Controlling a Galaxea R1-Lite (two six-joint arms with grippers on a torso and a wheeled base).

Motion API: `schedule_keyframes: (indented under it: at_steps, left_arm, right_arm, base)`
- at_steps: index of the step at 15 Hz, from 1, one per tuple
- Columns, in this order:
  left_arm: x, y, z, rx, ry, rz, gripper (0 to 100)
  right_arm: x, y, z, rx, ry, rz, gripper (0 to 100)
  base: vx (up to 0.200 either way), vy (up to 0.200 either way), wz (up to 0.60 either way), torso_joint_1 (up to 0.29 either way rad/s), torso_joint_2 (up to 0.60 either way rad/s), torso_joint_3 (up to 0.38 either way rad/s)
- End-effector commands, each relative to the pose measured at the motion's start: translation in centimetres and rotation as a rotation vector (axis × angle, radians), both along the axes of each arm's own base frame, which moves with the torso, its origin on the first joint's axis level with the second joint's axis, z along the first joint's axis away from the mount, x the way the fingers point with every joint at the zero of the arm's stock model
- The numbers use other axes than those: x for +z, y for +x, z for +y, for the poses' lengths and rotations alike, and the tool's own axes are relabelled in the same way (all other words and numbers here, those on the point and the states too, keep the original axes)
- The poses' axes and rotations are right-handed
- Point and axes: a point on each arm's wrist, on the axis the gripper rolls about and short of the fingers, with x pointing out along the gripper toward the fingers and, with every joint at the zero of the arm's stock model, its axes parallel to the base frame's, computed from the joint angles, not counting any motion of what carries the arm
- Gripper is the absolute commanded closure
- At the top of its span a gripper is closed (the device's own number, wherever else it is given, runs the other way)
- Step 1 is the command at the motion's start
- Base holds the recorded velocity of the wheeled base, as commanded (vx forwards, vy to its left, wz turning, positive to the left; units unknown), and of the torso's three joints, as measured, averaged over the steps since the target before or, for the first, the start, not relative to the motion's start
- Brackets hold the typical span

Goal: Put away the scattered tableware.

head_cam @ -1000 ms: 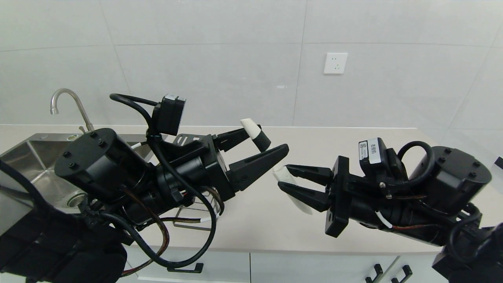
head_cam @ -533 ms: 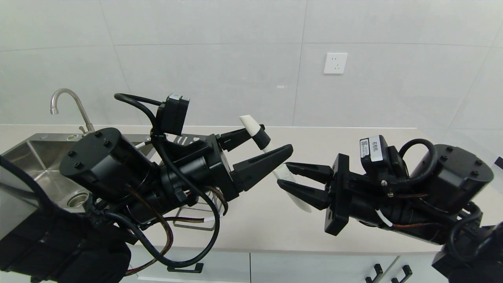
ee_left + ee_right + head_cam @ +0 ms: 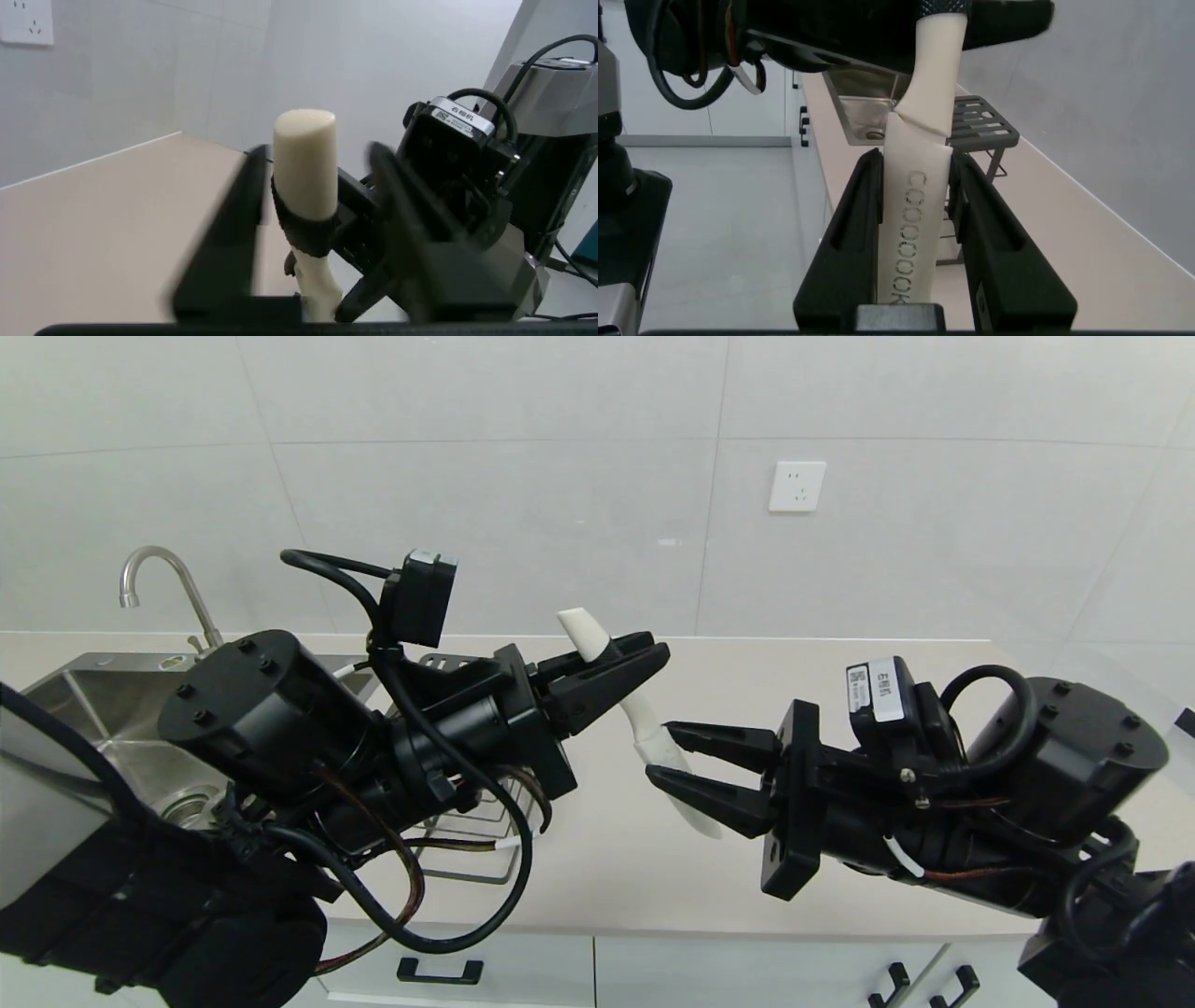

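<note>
The white knife (image 3: 642, 717) is held tilted in the air above the beige counter (image 3: 607, 868), gripped at both ends between the two arms. The left gripper (image 3: 644, 658) has its jaws closed on the handle at the black band, just below the butt end. The right gripper (image 3: 661, 756) has its two fingers pressed against the sides of the blade part. A wire rack (image 3: 471, 845) stands on the counter beside the sink (image 3: 93, 709), under the left arm
</note>
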Motion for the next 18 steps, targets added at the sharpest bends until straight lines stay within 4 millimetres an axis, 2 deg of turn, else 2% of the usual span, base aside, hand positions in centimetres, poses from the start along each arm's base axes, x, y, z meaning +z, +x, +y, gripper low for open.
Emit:
schedule_keyframes:
  at_steps: [1, 2, 4, 7, 9, 12, 13, 14, 16, 18]
  left_arm:
    - [0.4, -0.1, 0.0, -0.002, -0.009, -0.010, 100]
    - [0.4, -0.1, 0.0, -0.002, -0.009, -0.010, 100]
    - [0.4, -0.1, 0.1, 0.001, -0.009, -0.010, 100]
    - [0.2, 0.3, 0.4, 0.019, -0.007, -0.007, 100]
    - [0.2, 0.2, 0.5, 0.027, -0.006, -0.006, 100]
    - [-0.1, 0.3, 0.4, 0.075, 0.031, -0.094, 100]
    - [-0.1, 0.2, 0.5, 0.083, 0.036, -0.106, 100]
    - [-0.1, -0.2, 0.8, 0.090, 0.048, -0.123, 100]
    - [-0.2, -0.2, 1.0, 0.138, 0.044, -0.112, 100]
    - [-0.6, 0.4, 1.3, 0.211, 0.044, -0.090, 100]
  right_arm:
    - [0.6, 0.5, 0.3, -0.009, 0.019, -0.019, 100]
    - [0.6, 0.9, 0.5, -0.013, 0.023, -0.023, 0]
    - [0.0, 1.2, 1.0, -0.016, 0.015, -0.003, 0]
    - [0.0, 0.6, 0.1, -0.033, 0.011, 0.002, 0]
    - [-0.2, -1.0, -2.7, -0.077, -0.004, 0.021, 0]
    - [0.5, -4.5, -8.6, -0.205, 0.000, 0.016, 0]
    - [0.8, -5.2, -9.3, -0.220, 0.010, 0.005, 0]
    - [1.6, -7.3, -11.3, -0.284, 0.042, -0.045, 0]
    - [2.4, -9.3, -14.4, -0.479, 0.084, -0.111, 0]
    - [3.4, -11.4, -16.5, -0.616, 0.109, -0.194, 0]
  base:
    - [0.000, 0.000, 0.00, 0.000, 0.00, 0.000]
    - [0.000, 0.000, 0.00, 0.000, 0.00, 0.000]
    - [0.000, 0.000, 0.00, 0.000, 0.00, 0.000]
    - [0.000, 0.000, 0.00, 0.000, 0.00, 0.000]
    - [0.000, 0.000, 0.00, 0.000, 0.00, 0.000]
    - [0.000, 0.000, 0.00, 0.000, 0.00, 0.000]
    - [0.000, 0.000, 0.00, 0.000, 0.00, 0.000]
    - [0.000, 0.000, 0.00, 0.000, 0.00, 0.000]
    - [0.000, 0.000, 0.00, 0.000, 0.00, 0.000]
    - [0.000, 0.000, 0.00, 0.000, 0.00, 0.000]
